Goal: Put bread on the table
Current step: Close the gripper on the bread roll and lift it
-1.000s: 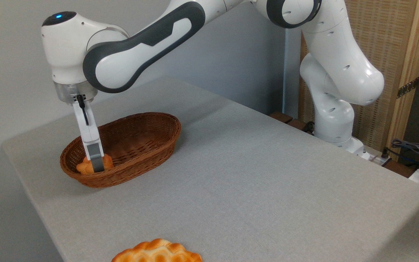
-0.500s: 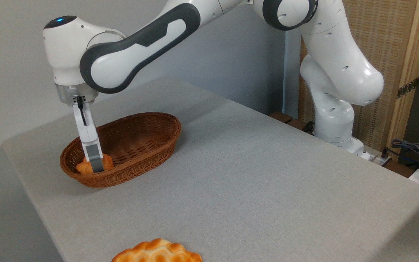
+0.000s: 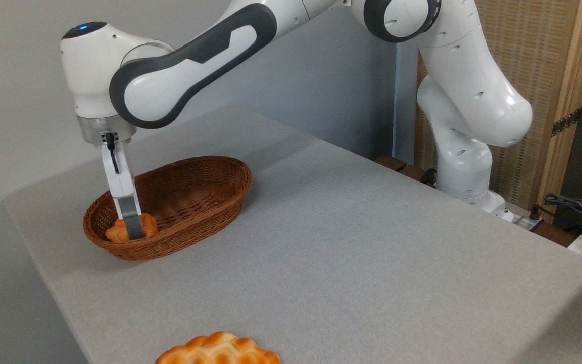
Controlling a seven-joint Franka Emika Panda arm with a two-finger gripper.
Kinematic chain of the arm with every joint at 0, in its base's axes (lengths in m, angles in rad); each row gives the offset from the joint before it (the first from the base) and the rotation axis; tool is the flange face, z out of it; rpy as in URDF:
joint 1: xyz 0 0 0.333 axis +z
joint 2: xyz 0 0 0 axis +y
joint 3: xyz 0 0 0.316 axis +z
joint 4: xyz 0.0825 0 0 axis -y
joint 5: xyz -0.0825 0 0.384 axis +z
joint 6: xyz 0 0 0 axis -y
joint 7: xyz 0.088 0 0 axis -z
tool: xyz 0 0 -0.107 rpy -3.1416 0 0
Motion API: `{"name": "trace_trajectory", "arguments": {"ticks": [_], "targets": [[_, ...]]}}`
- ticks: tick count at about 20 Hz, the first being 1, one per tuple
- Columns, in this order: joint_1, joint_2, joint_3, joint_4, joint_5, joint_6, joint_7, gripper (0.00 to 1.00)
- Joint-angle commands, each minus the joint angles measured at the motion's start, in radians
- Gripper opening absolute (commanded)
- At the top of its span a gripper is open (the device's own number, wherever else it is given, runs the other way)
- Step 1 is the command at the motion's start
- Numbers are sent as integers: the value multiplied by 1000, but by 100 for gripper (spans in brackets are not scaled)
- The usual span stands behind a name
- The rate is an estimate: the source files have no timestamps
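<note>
Gripper (image 3: 130,228): reaching into wicker basket (image 3: 210,167) near table's (image 3: 351,242) left edge, near finger across bread (image 3: 125,230) at basket's left end, closure indeterminate; bread likely light, soft, best pinched gently across its lumpy middle.

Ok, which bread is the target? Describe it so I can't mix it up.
Find the brown wicker basket at the table's left end. The bread lies at its near-left end, with the gripper on it. It is small, knotted and orange, unlike the flat honeycomb loaf at the front edge.
</note>
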Motion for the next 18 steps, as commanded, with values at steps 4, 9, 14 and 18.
{"name": "trace_trajectory", "arguments": {"ticks": [4,9,14,18], "targets": [[-6,-61,4,2,-51,-9,-99,50],[8,-139,22,1,-82,-142,-99,50],[7,-196,145,-6,-82,-233,-90,53],[7,-198,214,-15,-68,-325,-88,92]]}}
